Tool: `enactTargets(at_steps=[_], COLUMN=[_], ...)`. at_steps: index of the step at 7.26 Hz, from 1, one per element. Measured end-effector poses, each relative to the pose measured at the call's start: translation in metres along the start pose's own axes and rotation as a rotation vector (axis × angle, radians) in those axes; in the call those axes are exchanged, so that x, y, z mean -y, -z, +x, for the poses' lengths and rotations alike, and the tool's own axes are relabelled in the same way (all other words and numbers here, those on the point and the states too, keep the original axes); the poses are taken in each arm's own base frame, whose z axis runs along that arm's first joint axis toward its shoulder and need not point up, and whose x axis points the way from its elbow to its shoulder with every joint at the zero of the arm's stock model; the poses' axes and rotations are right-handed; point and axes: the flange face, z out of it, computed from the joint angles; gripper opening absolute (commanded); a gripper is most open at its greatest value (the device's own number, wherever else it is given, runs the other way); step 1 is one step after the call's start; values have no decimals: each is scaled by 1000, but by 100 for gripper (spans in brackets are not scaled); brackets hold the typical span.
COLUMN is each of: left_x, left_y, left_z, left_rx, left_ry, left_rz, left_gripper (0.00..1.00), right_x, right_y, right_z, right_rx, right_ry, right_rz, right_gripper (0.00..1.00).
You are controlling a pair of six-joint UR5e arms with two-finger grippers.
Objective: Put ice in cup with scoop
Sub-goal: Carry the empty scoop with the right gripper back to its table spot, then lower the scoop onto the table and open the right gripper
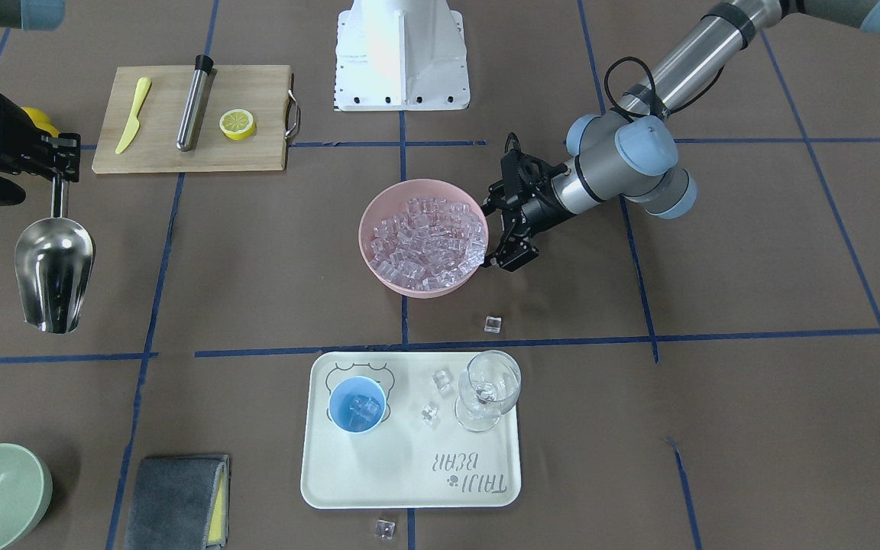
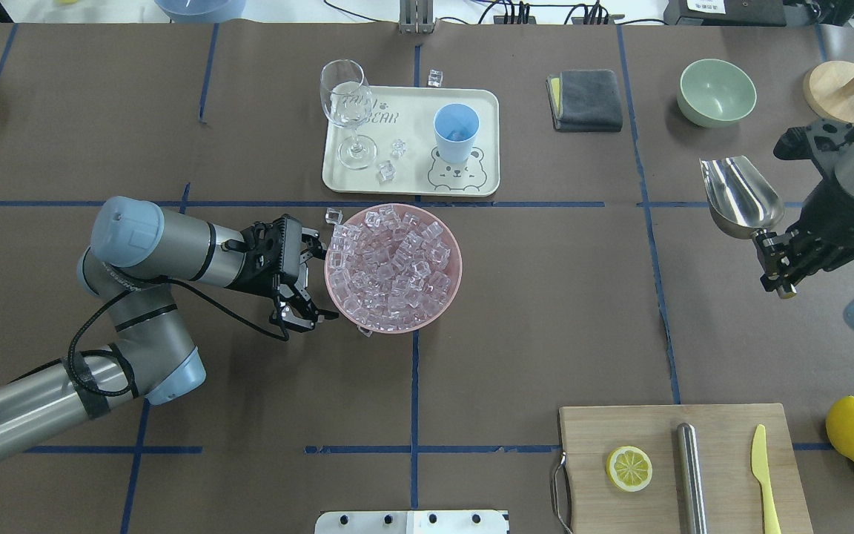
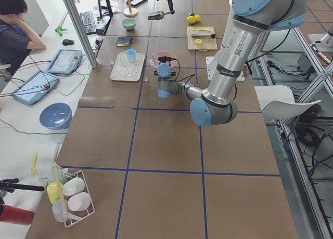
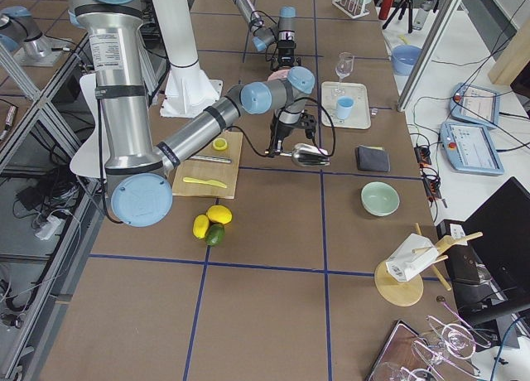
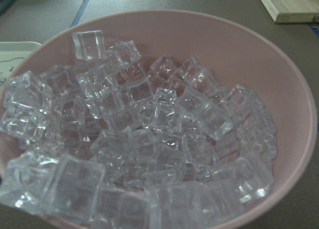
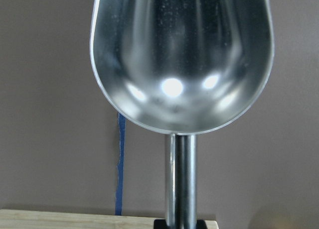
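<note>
Left fingers (image 2: 301,315) spread wide, set just beside rim of pink bowl (image 2: 457,274), nothing held. Ice (image 2: 394,267) heaped in bowl. Few cubes seen inside cup (image 2: 453,144), others scattered on tray (image 2: 482,104) and tabletop (image 2: 545,297). Cup stood upright on tray beyond bowl, near stemmed glass (image 2: 345,104). Scoop (image 2: 740,196) held empty over tabletop at far right, handle clamped by right fingers (image 2: 768,267), well apart from bowl and cup.

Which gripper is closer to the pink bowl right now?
Left. The left gripper sits open right beside the pink bowl; the right gripper holds the scoop far off to the side.
</note>
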Motion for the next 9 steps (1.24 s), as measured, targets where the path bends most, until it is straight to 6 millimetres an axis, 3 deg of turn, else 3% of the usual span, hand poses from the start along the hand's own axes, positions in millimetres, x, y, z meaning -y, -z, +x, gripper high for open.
enactTargets(at_steps=[2,6,9], left_x=[1,1,1], left_y=[0,0,1], left_z=[0,0,-1], left_rx=[0,0,2], left_ry=[-1,-1,-1], left_rz=[1,1,1], left_gripper=[100,100,100], right_x=[-20,-47,-50], right_y=[-36,-110,-133], right_z=[2,-21,-23], right_rx=[40,55,39], right_ry=[-59,-90,-85], right_rz=[24,42,34], right_gripper=[0,0,0])
